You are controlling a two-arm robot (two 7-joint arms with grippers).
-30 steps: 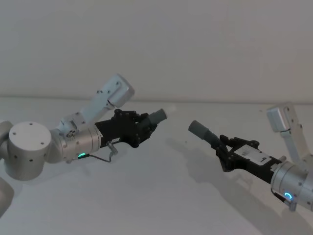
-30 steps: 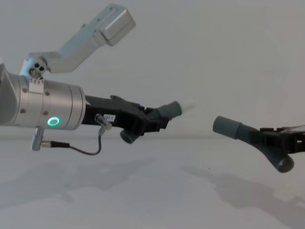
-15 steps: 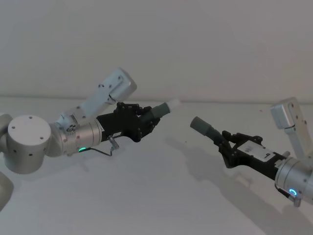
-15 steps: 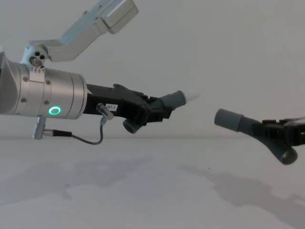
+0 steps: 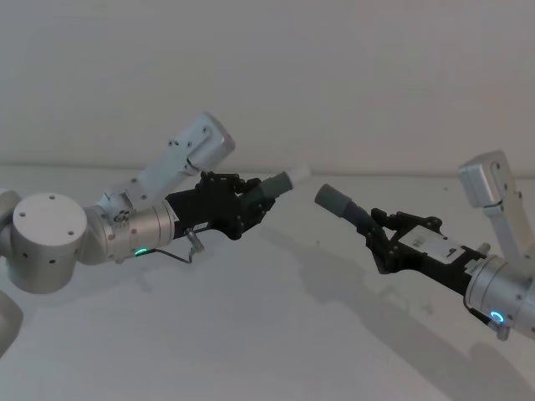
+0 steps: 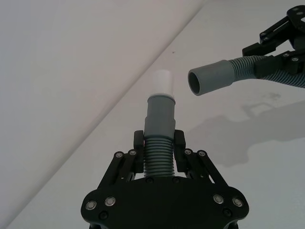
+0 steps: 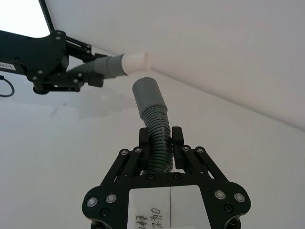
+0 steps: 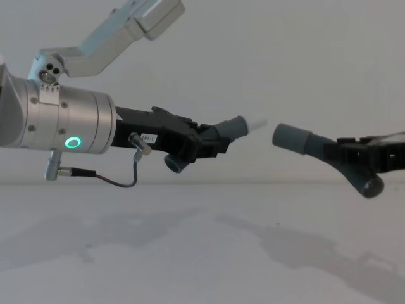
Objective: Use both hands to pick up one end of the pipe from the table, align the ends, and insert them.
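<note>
While both hose pieces hang clear above it, the white table (image 5: 276,342) spreads across the lower half of the head view, and the two arms reach in from opposite edges of the frame. The left gripper (image 5: 249,205), left of centre, is clamped on the ribbed part of the left hose piece (image 6: 158,160), its fingers (image 6: 138,143) pressed against the ribs on either side just behind the smooth cuff. The right gripper (image 5: 378,232), right of centre and slightly lower, is likewise closed around the ribs of the right hose piece (image 7: 158,138). Each piece juts past its fingertips toward the middle of the frame. The right cuff (image 5: 333,199) points up and left, its open mouth facing the other arm. The left cuff (image 5: 269,189) points up and right and ends in a narrower white tip (image 5: 297,176). Tip and mouth are near each other but apart, the tip a little higher in the chest view.
</note>
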